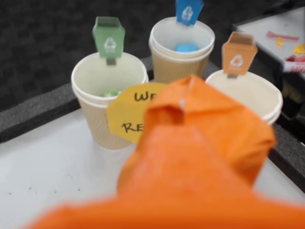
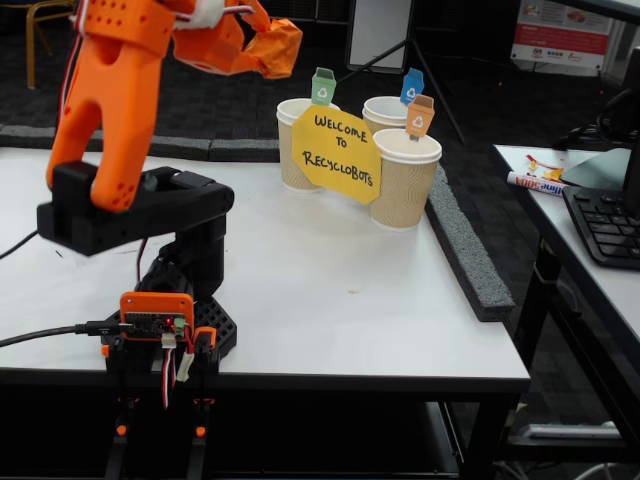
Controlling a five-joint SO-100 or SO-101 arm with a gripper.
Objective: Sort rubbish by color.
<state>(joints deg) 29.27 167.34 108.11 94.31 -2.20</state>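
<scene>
Currently the gripper pinches the orange wad, held high to clear the cup rims. The orange-tagged cup stands empty, presumably its destination.

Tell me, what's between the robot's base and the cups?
The yellow sign: in the fixed view, it and bare white table lie between the robot's base and the cups.

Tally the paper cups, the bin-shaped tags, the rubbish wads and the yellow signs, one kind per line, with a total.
Paper cups: 3, behind the yellow sign.
Bin-shaped tags: 3, namely green tag, blue tag, orange tag.
Rubbish wads: 3, namely green wad and blue wad in cups, orange wad in the gripper.
Yellow signs: 1.
Total: 10.
</scene>
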